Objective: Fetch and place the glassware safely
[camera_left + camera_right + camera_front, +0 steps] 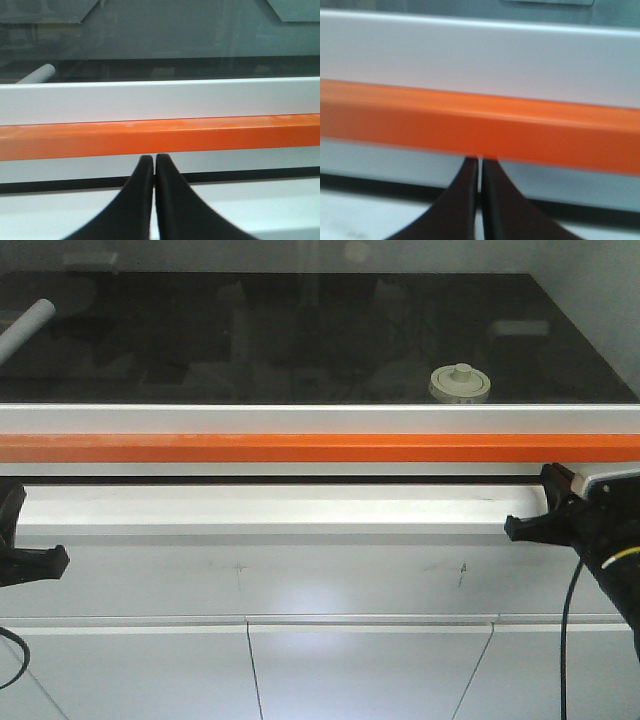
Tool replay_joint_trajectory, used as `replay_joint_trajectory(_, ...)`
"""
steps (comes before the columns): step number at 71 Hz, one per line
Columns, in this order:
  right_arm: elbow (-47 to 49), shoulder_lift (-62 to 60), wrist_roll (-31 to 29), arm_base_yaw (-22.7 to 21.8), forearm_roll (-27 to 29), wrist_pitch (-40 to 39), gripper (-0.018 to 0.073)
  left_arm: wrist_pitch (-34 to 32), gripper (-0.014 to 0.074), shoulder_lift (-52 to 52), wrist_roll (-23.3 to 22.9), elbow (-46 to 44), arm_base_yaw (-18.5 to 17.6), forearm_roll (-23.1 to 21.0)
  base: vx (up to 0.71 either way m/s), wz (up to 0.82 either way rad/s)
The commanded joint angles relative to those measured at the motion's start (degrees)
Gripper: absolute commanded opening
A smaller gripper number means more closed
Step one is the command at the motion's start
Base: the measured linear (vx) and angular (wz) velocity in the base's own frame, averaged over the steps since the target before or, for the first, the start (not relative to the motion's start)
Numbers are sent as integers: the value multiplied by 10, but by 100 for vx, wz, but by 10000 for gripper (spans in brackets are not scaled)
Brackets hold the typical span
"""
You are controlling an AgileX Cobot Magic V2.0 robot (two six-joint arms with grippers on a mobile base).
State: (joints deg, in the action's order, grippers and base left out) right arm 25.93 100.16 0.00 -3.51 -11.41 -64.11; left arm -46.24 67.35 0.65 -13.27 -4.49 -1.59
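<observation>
One lidded jar sits on a black counter behind an orange rail.

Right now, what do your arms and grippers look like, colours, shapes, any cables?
The left gripper and right gripper match: matte black, each with two curved fingers tapering to narrow tips. The front view shows the right arm black, with a white block on top, a thin yellow line and a hanging black cable. A second cable loops below the left gripper.
</observation>
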Motion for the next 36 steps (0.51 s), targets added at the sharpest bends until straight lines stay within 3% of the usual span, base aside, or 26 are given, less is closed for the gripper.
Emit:
replay_joint_trajectory(1, 33, -12, -3, -1, 3, -41, -3, -40, -7, -6, -3, -13, -4, 0, -1, -3)
replay_joint_trajectory(36, 49, -12, 0, -2, 35, -44, -3, -40, -7, -6, -2, -13, -4, 0, 0, 0)
